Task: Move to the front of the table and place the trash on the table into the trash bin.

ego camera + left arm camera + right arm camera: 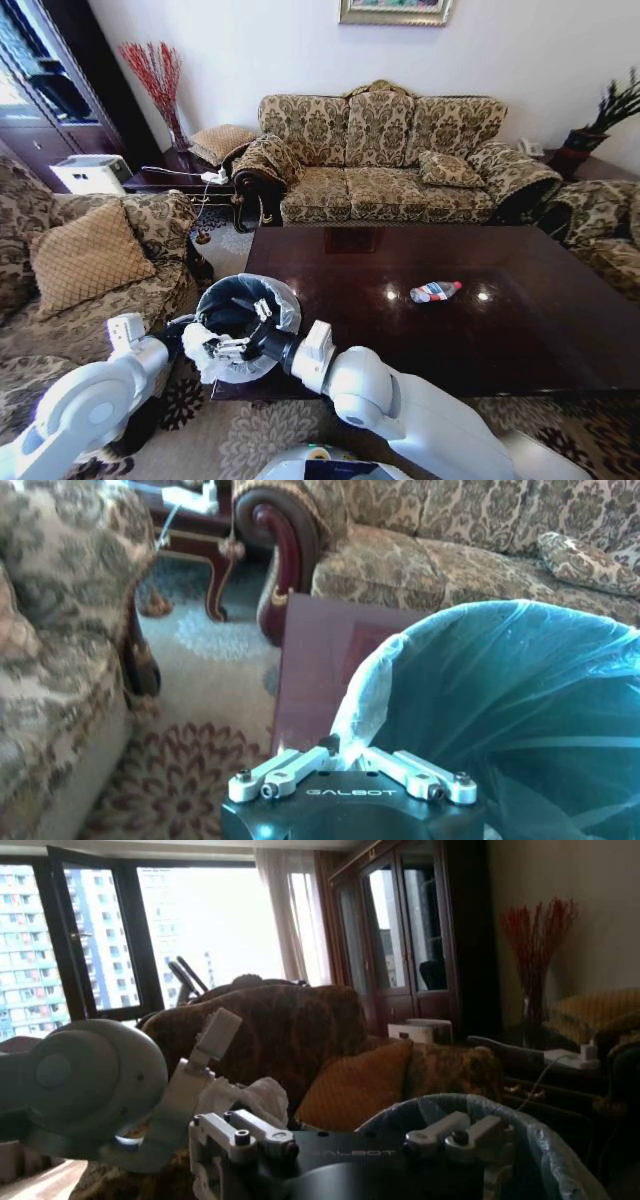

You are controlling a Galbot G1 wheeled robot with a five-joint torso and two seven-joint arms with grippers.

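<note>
A: Right, the bin (pixel 245 305) sits up off the floor at the near-left corner of the worktop (pixel 520 330), with the left end effector (pixel 350 769) pinched shut on its bag (pixel 480 697) at the rim.

B: And the right end effector (pixel 215 350) is reaching across to the bin's near edge. Something white is bunched around its tip, but I cannot tell whether it grips that or only presses against the bag.

A: Where's the risk, then?

B: The hold, I'd say. A thin liner is all the left fingers (pixel 280 769) have, by the look of it. If that plastic slides or tears, the bin could tilt or drop and spill whatever is inside.

A: Crowding, too. Both arms meet at one rim, so they could knock each other, or the right one could push the bin out of the left's pinch.

B: And that white wad, if it lets go over the edge, not the opening, lands on the carpet.

A: Let's count. One bin, one bag, two arms.

B: One bottle (pixel 435 291), crushed, lying on its side mid-worktop, well apart from the bin. I see no other scraps on the wood.
</note>
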